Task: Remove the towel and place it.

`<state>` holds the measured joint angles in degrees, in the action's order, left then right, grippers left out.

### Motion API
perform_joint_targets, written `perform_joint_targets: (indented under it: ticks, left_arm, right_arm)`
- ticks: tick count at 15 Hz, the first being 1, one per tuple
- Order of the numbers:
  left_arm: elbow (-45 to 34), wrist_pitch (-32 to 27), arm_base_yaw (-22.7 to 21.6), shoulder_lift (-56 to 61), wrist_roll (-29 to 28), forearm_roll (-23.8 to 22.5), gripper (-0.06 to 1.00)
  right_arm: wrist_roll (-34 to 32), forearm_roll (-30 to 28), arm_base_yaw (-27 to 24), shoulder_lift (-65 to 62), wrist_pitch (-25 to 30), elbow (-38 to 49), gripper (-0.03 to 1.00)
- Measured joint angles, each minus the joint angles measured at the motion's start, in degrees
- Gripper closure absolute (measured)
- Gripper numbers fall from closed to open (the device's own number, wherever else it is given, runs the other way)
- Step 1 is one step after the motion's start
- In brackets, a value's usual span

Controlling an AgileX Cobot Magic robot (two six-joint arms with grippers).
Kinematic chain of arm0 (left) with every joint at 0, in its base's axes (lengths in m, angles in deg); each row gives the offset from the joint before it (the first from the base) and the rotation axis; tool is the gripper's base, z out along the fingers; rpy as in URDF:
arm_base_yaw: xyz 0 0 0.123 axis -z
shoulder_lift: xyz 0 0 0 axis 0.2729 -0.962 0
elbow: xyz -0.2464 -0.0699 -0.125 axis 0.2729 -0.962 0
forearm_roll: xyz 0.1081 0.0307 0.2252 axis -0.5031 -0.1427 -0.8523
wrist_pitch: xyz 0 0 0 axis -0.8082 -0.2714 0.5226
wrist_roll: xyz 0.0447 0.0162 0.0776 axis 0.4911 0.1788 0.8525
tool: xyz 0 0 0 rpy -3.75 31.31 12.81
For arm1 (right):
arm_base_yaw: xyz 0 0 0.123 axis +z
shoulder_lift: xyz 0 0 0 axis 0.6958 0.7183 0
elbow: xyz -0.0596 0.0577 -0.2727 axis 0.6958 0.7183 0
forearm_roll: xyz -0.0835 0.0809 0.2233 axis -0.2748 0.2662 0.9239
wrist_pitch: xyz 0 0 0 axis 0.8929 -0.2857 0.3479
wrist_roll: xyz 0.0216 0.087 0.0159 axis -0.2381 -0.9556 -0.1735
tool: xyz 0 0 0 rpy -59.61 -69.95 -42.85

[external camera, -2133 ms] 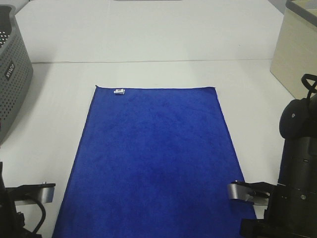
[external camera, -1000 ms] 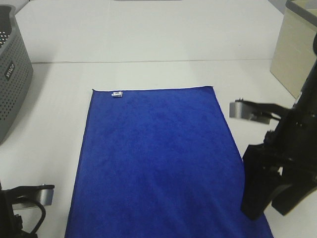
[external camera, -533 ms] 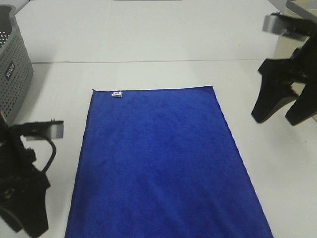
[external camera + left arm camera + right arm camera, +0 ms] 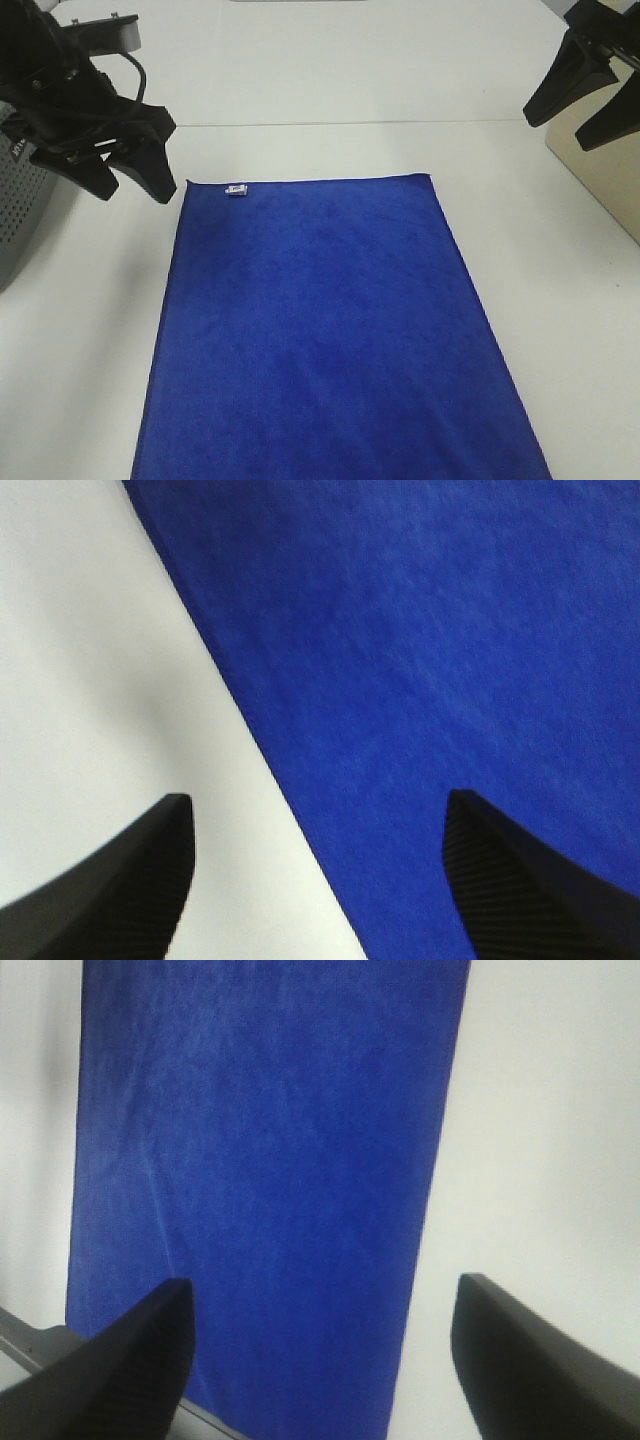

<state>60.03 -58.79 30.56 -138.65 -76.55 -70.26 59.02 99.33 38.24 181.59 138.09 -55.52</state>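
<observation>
Right now your towel (image 4: 330,330) lies spread flat and smooth on the white table (image 4: 320,70). It is a long royal-blue rectangle that runs from the middle of the table toward the near side, where the high view cuts it off. Its small white tag (image 4: 237,188) sits at the far left corner, just inside the stitched hem.

Your left gripper (image 4: 135,190) hangs just beside that corner, on the side of the tag away from the cloth's middle. Its jaws are spread wide and it has hold of nothing. From the left wrist camera, one finger (image 4: 120,890) stands over bare table and the other (image 4: 520,880) over the blue cloth. The towel's edge runs at a slant between them, and neither finger touches the cloth.

Your right gripper (image 4: 562,125) is up at the far right of the high view, in front of a beige box (image 4: 600,180) and well apart from the towel. Its jaws also gape wide, with nothing between them. From its wrist camera you look down on most of the towel's length. Of the two dark fingers (image 4: 110,1370) at the frame's edge, the marked one overlaps the cloth's side and the other is over bare table.

A grey perforated basket (image 4: 15,200) stands at the far left, partly hidden behind your left arm and clear of the towel.
</observation>
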Motion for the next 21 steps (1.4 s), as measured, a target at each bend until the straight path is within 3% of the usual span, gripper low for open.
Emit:
perform_joint_targets:
  ticks: [3, 7, 11, 21]
  left_arm:
    - [8.3, -0.1, -0.3, -6.8, -2.5, -2.1, 0.23]
    - [17.0, -1.3, -5.7, -15.9, -2.6, 2.7, 0.23]
    - [23.9, -1.5, -9.4, -24.0, 0.2, 5.8, 0.23]
    - [42.5, -1.6, -9.4, -41.2, 1.8, 8.5, 0.23]
  right_arm:
    - [-0.7, -1.2, 0.0, 8.7, 1.1, -9.7, 0.26]
    - [-0.7, -2.0, 0.0, 20.4, 1.1, -23.2, 0.26]
    - [-0.3, -2.8, 0.0, 28.2, 1.1, -30.7, 0.26]
    - [2.5, -3.0, 1.5, 40.5, -0.3, -35.2, 0.26]
